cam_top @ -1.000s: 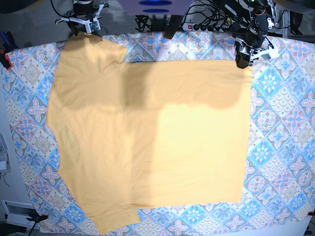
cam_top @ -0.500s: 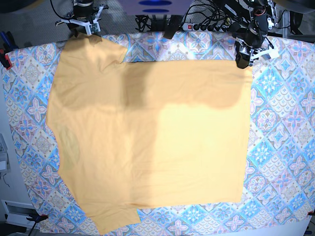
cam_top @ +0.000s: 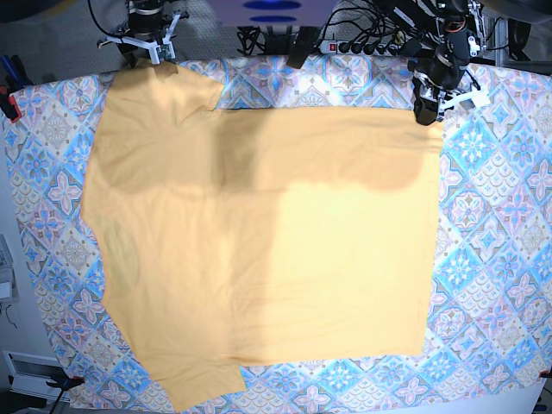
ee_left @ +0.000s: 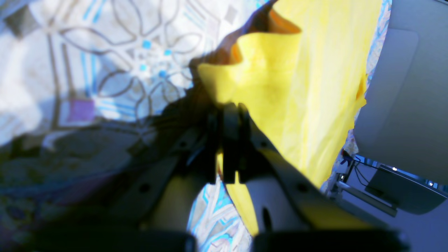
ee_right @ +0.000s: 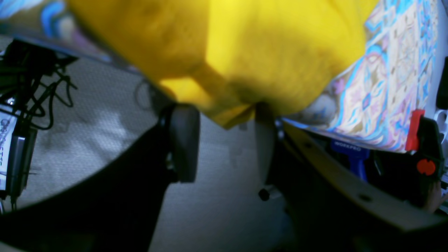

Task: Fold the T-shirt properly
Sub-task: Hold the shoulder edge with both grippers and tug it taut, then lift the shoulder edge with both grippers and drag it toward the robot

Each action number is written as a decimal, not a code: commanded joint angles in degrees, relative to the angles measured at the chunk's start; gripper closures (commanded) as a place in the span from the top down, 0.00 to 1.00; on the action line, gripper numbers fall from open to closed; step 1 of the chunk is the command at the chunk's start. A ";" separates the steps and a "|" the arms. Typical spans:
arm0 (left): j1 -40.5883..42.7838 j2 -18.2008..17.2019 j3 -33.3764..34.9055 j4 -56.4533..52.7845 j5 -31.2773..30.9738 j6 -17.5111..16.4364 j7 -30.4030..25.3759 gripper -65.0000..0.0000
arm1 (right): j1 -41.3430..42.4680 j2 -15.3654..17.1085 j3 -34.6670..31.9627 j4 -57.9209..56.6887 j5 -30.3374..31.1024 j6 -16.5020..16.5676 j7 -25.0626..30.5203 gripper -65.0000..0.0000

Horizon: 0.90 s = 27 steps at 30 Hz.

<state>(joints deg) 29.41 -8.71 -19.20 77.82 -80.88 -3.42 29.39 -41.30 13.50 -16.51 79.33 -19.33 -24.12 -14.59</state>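
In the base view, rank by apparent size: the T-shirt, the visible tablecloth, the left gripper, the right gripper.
1. T-shirt, largest.
2. Tablecloth, visible parts.
3. Left gripper and right gripper: both small, too alike to rank.

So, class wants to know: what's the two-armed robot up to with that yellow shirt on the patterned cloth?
It is folding the T-shirt, which lies spread nearly flat on the tablecloth. The left claw is shut on the shirt's far corner, fabric pinched between its fingers in the left wrist view. The right claw sits at the other far corner by the sleeve, its jaws apart around the fabric's edge and not closed on it. No fold is visible yet.
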 commanded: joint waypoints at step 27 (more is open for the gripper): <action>0.44 -0.04 0.26 -0.42 1.98 2.76 0.37 0.00 | -3.49 0.53 0.56 2.30 -0.58 -0.72 2.33 0.01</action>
<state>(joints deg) 29.41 -8.60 -19.20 77.82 -80.88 -3.40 29.34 -43.99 13.65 -16.21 80.79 -19.33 -24.12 -12.99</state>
